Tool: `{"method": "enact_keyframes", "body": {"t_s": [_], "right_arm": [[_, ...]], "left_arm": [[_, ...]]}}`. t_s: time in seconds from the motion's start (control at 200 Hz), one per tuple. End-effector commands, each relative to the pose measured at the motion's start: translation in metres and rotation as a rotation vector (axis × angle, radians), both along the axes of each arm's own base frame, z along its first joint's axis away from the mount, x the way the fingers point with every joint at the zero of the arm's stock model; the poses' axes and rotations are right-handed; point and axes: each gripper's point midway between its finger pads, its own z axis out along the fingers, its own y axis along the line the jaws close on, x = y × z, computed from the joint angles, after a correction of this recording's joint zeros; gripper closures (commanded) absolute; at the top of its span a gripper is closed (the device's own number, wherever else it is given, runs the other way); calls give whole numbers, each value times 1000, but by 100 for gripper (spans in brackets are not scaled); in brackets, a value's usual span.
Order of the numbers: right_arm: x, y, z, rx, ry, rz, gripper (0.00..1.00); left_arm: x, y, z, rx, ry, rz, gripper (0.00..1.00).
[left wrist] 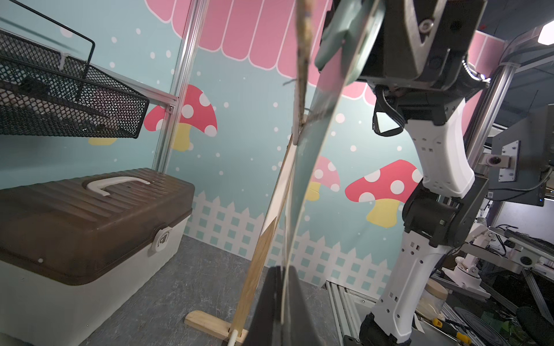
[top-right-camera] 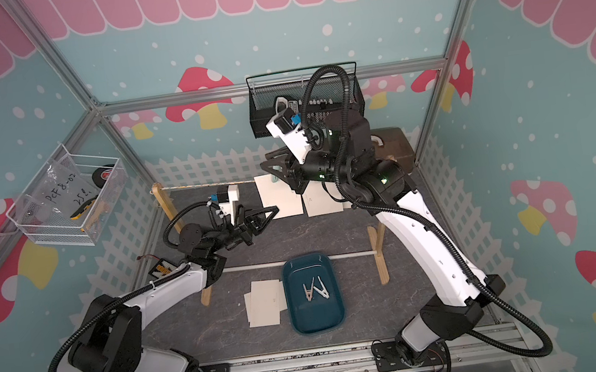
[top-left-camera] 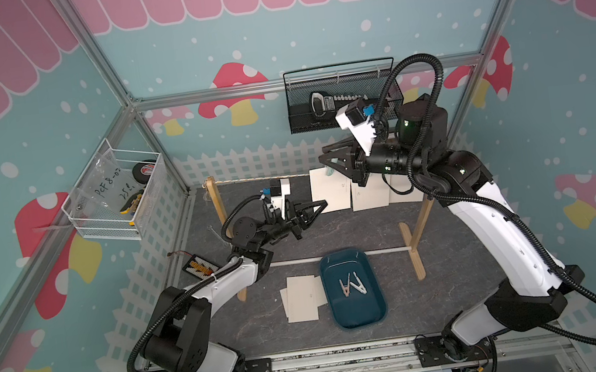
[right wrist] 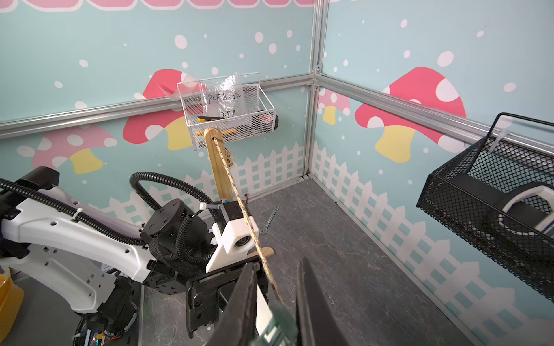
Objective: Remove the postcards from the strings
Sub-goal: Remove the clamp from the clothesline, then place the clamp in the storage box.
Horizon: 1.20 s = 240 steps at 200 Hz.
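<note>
Unpinning step. Pinched low corner of the hung postcard (top-left-camera: 330,190) with left gripper (top-left-camera: 323,204), twelve o'clock from blue tray (top-left-camera: 358,312). Squeezed green clothespin (left wrist: 335,42) on the string (top-left-camera: 249,179) with right gripper (top-left-camera: 326,162). Next needed, likely: pin off, card pulled down.

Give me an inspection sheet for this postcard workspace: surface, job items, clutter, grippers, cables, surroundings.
Surface: dark mat.
Job's things: three hanging postcards on the string; loose postcards stacked beside the blue tray.
Clutter: two clothespins in the tray; wrench on the mat; brown-lidded box.
Grippers: left gripper shut on the leftmost hanging postcard; right gripper straddles the mint clothespin, grip unclear.
Cables: corrugated hose arches clear of the string.
Surroundings: white wire basket, black mesh basket.
</note>
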Motion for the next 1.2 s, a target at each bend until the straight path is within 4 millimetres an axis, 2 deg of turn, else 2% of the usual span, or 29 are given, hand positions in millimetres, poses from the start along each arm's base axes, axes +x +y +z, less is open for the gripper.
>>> {"method": "enact_keyframes", "body": {"t_s": [0.0, 0.145, 0.585, 0.755, 0.871, 0.951, 1.031, 1.126, 1.196], "right_arm": [[-6, -6, 15, 32, -36, -11, 87], [-6, -9, 23, 57, -40, -32, 89], [-24, -29, 66, 153, -142, -71, 94], [-36, -42, 84, 203, -164, -99, 95], [-48, -53, 88, 215, -143, -116, 96], [-63, -63, 80, 201, -113, -109, 97], [-79, -78, 60, 187, -86, -135, 97], [-91, -94, 23, 155, -28, -179, 100], [-100, -98, -7, 116, 37, -177, 100]], "left_arm": [[2, 2, 8, -9, -12, 0, 100], [5, 3, 2, 10, 14, 27, 100], [-12, 14, -8, 79, 46, 78, 100], [-17, 19, -12, 122, 65, 108, 100], [-17, 23, -18, 169, 150, 147, 100], [-29, 22, -24, 236, 204, 145, 100], [-42, 24, -36, 320, 251, 189, 100], [-61, 30, -49, 381, 309, 210, 100], [-73, 36, -59, 400, 370, 223, 100]]}}
